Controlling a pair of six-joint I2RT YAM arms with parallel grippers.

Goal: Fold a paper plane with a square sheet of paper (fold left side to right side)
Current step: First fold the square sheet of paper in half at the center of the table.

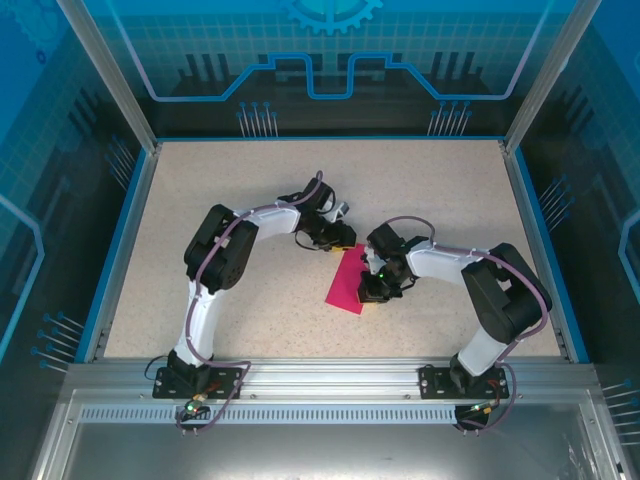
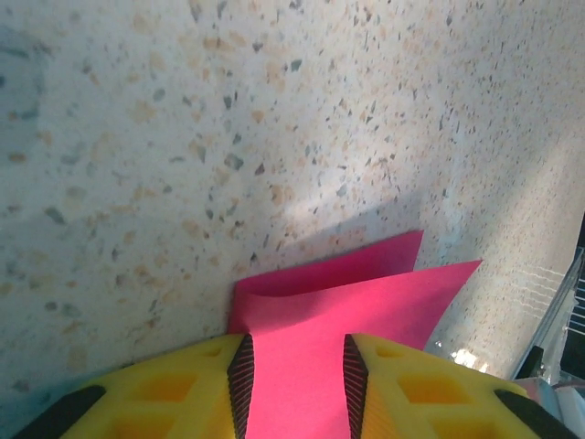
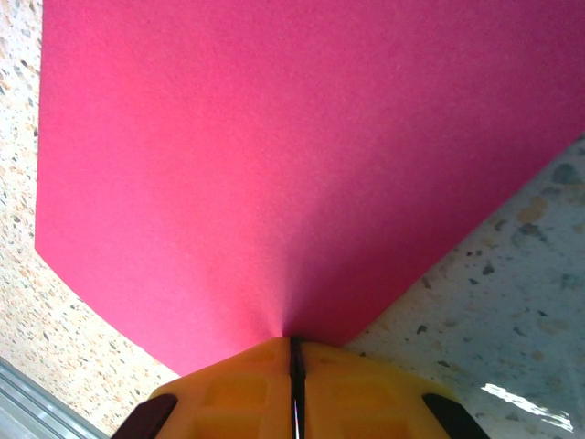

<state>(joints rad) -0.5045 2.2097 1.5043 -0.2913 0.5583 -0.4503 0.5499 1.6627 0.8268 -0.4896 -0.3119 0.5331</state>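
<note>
Near edge, top view: aluminium rail (image 1: 320,378) carrying both arm bases. Beyond it is the speckled beige tabletop (image 1: 200,220).

Magenta-pink paper sheet (image 1: 346,282) lies mid-table, slightly right of centre, between the two grippers. It is folded into a narrow strip. Long axis runs near to far, with the far end leaning a little right. Near end is cut at a slant, its lowest corner towards the right arm.

Right gripper (image 1: 372,292) sits at the strip's right edge, near end. Right wrist view: yellow fingers (image 3: 228,393) pressed together, only a thin dark seam between them, right gripper (image 3: 294,343) pinching the sheet's (image 3: 292,165) edge. The paper puckers slightly towards the pinch point and spreads away flat over the table.

Left gripper (image 1: 338,240) is at the strip's far end. Left wrist view: yellow fingers (image 2: 206,384) with ribbed black pads (image 2: 241,380) stand apart, left gripper (image 2: 297,352) straddling the sheet (image 2: 366,293), pink paper filling the gap. Two layers show here, the top layer's corner offset from the lower one, both corners pointing up-right in that view. The fold edge is slightly lifted and casts a shadow on the table.

Far side: blue panel wall (image 1: 320,60) with printed circuit lines and a gear graphic (image 1: 332,12).
</note>
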